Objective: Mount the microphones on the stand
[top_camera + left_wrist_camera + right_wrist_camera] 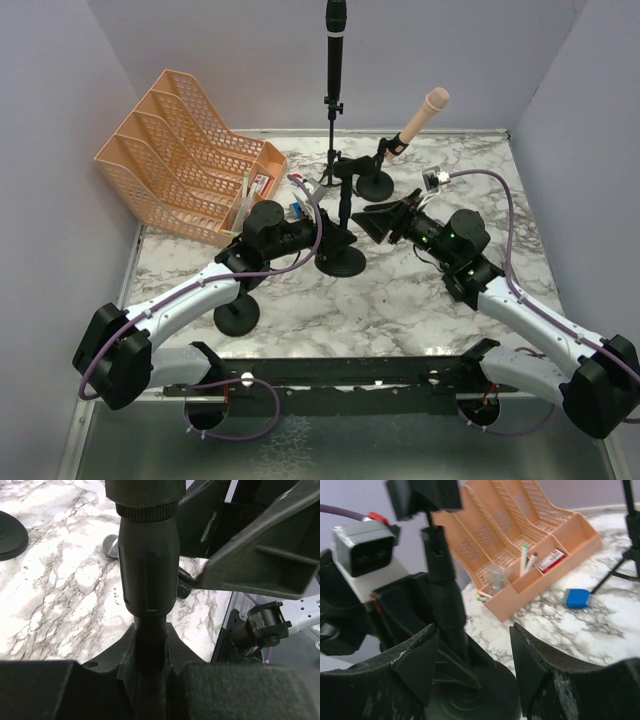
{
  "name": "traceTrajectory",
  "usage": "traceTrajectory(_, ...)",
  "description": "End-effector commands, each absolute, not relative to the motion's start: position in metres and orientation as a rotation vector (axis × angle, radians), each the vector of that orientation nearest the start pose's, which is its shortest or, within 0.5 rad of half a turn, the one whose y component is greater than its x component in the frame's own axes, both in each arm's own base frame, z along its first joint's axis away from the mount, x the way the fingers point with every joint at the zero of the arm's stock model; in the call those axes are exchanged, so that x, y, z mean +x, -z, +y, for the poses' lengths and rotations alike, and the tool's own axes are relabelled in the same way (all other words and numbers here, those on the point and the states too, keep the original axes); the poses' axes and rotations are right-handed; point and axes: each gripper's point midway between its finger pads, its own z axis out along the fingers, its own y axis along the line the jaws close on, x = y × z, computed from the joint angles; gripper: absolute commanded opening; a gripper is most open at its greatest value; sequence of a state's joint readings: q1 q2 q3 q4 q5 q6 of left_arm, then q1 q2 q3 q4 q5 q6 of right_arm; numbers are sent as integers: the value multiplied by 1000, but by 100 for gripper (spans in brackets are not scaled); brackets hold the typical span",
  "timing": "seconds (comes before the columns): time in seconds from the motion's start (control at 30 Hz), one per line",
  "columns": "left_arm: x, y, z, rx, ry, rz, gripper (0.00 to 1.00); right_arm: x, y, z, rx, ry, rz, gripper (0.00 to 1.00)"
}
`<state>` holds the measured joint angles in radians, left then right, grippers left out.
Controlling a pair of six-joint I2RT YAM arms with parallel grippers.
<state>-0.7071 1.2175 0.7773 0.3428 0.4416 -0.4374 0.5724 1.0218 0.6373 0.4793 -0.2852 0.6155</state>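
At the middle of the marble table (400,300), my left arm is stretched forward from its corner, forearm low, wrist turned in toward the middle stand (340,262). My left claw (318,230) is pressed onto that stand's black pole (442,595), which runs straight up between my fingers (50,690) in the wrist view, a ribbed collar just above the grip.

Over on the other side, my right arm comes in from its corner with the elbow bent and the wrist aimed left at the same stand. My right claw (372,220) is spread wide and pinching nothing. The stand's round foot shows in the gap between the two fingers, and the tips sit near the pole without touching it.

Now the microphones. The black microphone (335,30) stands upright on the tall stand (332,130) at the back, well beyond both claws. The pink microphone (425,115) is slim and pale, leaning right in the clip of the short stand (375,185), behind my right claw. The silver-headed microphone (111,545) lies flat on the marble past the pole. Only its mesh ball shows clearly, apart from my left claw.

Off to the left sits the orange file rack (190,160), and a spare round base (237,315) rests beside my left forearm.
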Motion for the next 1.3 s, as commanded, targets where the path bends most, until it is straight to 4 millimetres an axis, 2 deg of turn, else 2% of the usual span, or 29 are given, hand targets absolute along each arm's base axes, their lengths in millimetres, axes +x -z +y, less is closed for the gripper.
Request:
traceTrajectory(0.0, 237, -270, -332, 640, 1253, 1618, 0, 259, -328, 279, -362, -1257, 1459, 63)
traceTrajectory(0.2, 231, -272, -333, 666, 1276, 1607, 0, 270, -326, 291, -379, -1287, 1477, 61)
traceTrajectory(0.27, 229, -275, -334, 676, 1285, 1598, 0, 271, -320, 295, -396, -1290, 1493, 51)
traceTrajectory(0.37, 225, -278, -333, 693, 1293, 1583, 0, 271, -313, 294, -389, -1291, 1495, 30)
traceTrajectory(0.43, 221, -279, -332, 712, 1302, 1574, 0, 262, -313, 293, -435, -1307, 1451, 21)
traceTrajectory(0.5, 216, -279, -333, 740, 1320, 1565, 0, 252, -312, 293, -503, -1321, 1417, 17)
traceTrajectory(0.6, 204, -281, -335, 808, 1367, 1543, 0, 234, -315, 292, -644, -1365, 1348, 14)
traceTrajectory(0.73, 191, -285, -334, 876, 1400, 1504, 0, 196, -320, 289, -911, -1456, 1196, 11)
traceTrajectory(0.8, 190, -287, -333, 878, 1399, 1492, 0, 192, -323, 288, -938, -1466, 1177, 13)
traceTrajectory(0.83, 190, -288, -333, 876, 1397, 1490, 0, 195, -324, 288, -914, -1455, 1189, 17)
traceTrajectory(0.93, 192, -288, -333, 870, 1387, 1489, 0, 222, -325, 284, -753, -1359, 1268, 47)
traceTrajectory(1.0, 194, -286, -333, 862, 1377, 1496, 0, 242, -328, 279, -642, -1283, 1312, 51)
traceTrajectory(1.07, 196, -284, -333, 856, 1373, 1503, 0, 254, -335, 275, -587, -1228, 1323, 56)
traceTrajectory(1.27, 199, -281, -335, 850, 1372, 1516, 0, 264, -349, 279, -554, -1240, 1358, 61)
